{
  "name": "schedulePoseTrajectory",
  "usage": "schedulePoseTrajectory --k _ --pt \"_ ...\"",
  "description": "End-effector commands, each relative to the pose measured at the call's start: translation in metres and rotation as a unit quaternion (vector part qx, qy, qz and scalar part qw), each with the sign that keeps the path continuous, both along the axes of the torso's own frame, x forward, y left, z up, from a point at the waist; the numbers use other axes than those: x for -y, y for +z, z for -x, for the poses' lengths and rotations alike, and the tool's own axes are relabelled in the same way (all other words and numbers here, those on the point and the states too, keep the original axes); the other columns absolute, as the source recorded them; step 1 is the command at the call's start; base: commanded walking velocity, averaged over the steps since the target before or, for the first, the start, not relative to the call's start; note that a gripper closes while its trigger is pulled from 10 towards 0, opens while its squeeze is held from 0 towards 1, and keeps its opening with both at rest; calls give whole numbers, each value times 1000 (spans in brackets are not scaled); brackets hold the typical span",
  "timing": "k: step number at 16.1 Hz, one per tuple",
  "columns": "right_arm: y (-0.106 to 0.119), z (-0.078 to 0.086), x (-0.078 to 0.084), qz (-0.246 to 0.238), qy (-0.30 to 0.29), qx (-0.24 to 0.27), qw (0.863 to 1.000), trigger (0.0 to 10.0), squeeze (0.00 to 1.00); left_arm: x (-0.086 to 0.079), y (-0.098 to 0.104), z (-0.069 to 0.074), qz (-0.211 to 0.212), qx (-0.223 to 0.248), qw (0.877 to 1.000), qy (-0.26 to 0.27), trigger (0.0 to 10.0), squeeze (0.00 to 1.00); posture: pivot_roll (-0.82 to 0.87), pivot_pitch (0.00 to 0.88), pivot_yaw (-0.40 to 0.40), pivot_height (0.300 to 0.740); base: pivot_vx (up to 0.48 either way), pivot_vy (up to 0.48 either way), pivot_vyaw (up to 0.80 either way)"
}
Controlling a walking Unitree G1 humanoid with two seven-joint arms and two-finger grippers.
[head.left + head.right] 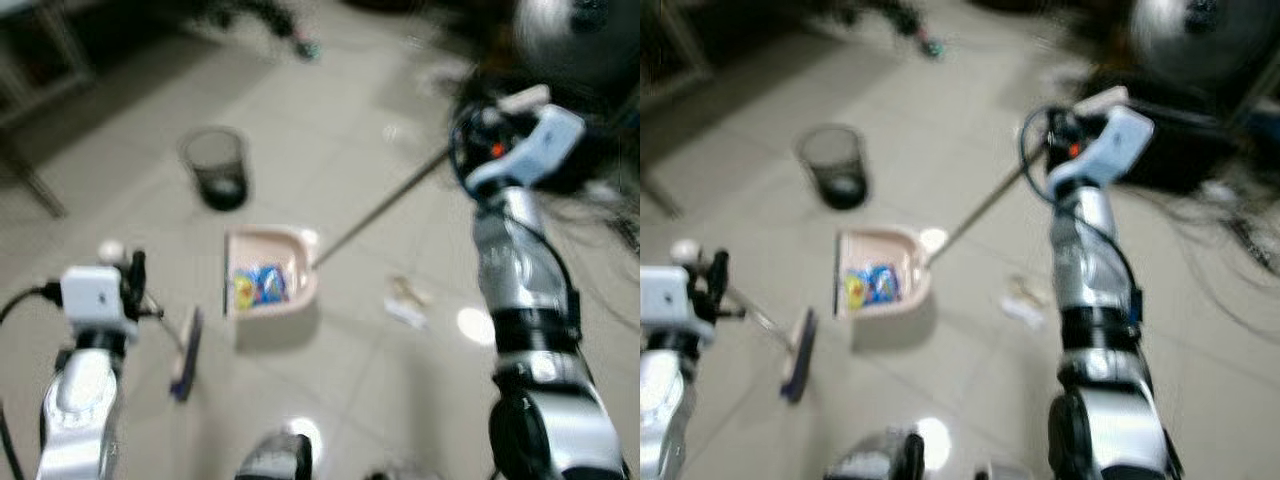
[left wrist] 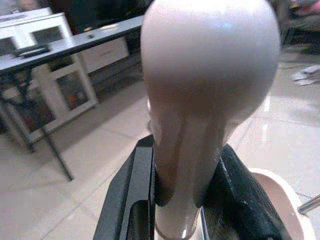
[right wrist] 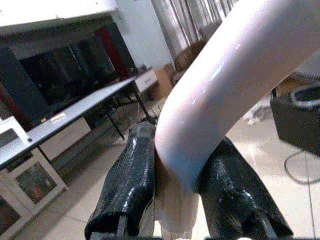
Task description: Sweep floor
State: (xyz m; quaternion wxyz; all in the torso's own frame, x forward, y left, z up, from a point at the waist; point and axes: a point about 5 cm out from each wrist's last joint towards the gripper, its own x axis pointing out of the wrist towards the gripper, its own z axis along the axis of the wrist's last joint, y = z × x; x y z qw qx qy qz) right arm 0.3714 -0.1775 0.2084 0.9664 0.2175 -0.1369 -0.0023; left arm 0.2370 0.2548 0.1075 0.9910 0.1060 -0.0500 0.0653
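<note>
A: Landmark is the pale pink plastic dustpan (image 1: pixel 270 275), held above the light tiled floor (image 1: pixel 400 380). What's inside it?

B: A small heap of blue and yellow scraps (image 1: pixel 258 285) in the pan's hollow. Blurred; can't tell what they are.

A: The dustpan's handle?

B: A long thin metal rod (image 1: pixel 385 205) runs up from the pan's rim to the right hand (image 3: pixel 172 200). In the right wrist view, its two black fingers (image 3: pixel 125 185) are pinched on the curved pale pink grip (image 3: pixel 220 95) at the rod's top.

A: And the left hand (image 2: pixel 180 200)?

B: Clamped the same way. The left wrist view has its black fingers (image 2: pixel 132 195) pressed on either side of a rounded pale pink handle end (image 2: pixel 210 70), with the dustpan's rim showing beyond. In the head views that handle leads down to a small dark-headed broom (image 1: pixel 186 352), whose head rests on the floor just beside the dustpan, on the robot's left of it.

A: Anything loose on the floor?

B: A few pale scraps of litter (image 1: pixel 407 300) near the dustpan, on its right. A black mesh wastebasket (image 1: pixel 214 166) stands upright beyond the dustpan, apart from it.

A: Background?

B: A grey bench (image 2: pixel 70 47) with a white glass-fronted cabinet (image 2: pixel 45 85) under it, well away from the dustpan.
</note>
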Motion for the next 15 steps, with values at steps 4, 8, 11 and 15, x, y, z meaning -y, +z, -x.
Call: schedulePoseTrajectory --k 4,8,11,15 --pt "10 -5 0 -20 -14 14 1000 10000 0 -1 7 4 -9 13 1000 6 10000 0 133 133 2 740 471 0 200" --pt "14 -10 6 -33 -33 16 999 10000 0 2 6 5 -4 12 1000 8 10000 0 145 133 -8 740 470 0 0" --pt "18 -12 7 -35 -39 20 998 10000 0 4 4 6 -2 9 1000 8 10000 0 145 132 -14 740 471 0 0" --pt "24 -15 9 -38 -48 26 998 10000 0 6 4 6 1 9 1000 10 10000 0 146 130 -18 740 471 0 0"
